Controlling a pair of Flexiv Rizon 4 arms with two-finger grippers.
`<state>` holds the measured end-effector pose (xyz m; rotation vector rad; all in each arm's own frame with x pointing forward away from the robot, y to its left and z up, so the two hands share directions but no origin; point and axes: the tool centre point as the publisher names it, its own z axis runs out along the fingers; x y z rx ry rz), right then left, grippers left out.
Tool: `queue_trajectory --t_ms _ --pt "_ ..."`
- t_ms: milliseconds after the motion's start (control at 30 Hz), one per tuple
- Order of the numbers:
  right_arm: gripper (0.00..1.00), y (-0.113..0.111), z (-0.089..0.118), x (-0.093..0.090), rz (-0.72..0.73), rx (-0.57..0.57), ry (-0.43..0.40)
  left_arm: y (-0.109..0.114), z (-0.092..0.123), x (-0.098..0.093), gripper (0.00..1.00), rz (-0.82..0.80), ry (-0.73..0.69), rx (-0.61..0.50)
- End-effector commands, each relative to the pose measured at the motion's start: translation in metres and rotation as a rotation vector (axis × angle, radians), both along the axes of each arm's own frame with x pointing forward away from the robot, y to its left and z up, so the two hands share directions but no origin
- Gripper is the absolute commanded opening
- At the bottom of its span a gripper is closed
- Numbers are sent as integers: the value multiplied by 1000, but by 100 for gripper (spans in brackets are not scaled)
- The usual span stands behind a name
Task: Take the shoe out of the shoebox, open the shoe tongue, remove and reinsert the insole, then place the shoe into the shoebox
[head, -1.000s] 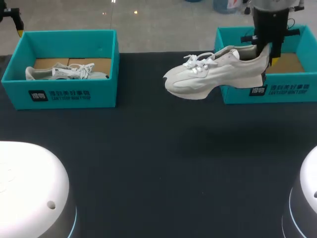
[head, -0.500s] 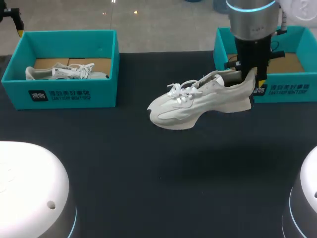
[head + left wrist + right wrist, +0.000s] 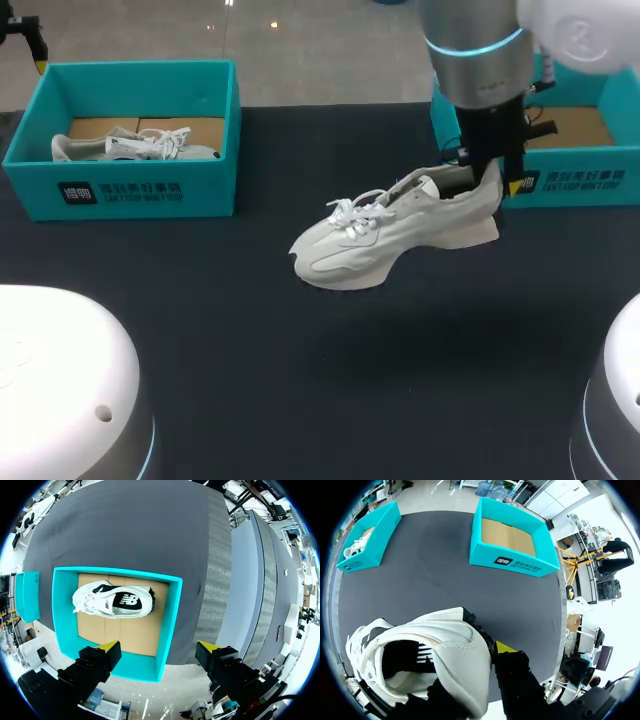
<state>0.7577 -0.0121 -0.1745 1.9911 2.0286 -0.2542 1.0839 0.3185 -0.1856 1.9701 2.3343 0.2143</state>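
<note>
The dark table (image 3: 300, 380) bears a teal left shoebox (image 3: 130, 190) and a right shoebox (image 3: 580, 180).

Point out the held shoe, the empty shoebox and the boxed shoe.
held shoe (image 3: 392, 235), head view, side panel at midfoot.
empty shoebox (image 3: 512, 563), right wrist view, front wall.
boxed shoe (image 3: 114, 600), left wrist view, side panel.

The white sneaker (image 3: 390, 240) in the right gripper (image 3: 492, 182) looks matt, cloth-like; the shoebox (image 3: 585, 180) beyond is smooth cardboard.
</note>
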Motion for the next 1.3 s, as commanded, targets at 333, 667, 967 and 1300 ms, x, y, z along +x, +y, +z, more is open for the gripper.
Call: queue_trajectory --t_ms 333,667,967,1300 --pt "0 2 2 2 -2 -2 5 0 0 -1 100 -1 0 2" --pt "0 33 -26 5 24 72 41 0 0 -1 100 -1 0 2" --pt "0 45 -65 3 -10 131 54 0 0 -1 100 -1 0 2" --pt "0 62 -121 -3 -26 118 30 0 0 -1 100 -1 0 2"
